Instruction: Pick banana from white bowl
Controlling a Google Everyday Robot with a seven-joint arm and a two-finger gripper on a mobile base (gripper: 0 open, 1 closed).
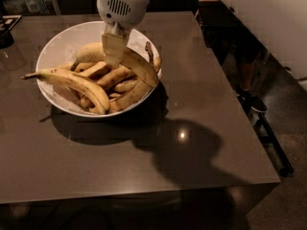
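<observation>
A dark table (201,152) carries the white bowl (56,48) near its far edge. The banana (142,69) arches atop the other bananas (81,83) inside it. The gripper (114,51) reaches down onto its middle; whether it grips it, I cannot tell.

gripper (114,51) hangs pointing straight down near the top of the view, white wrist (122,4) right above it, arm (268,18) off upper right.
</observation>
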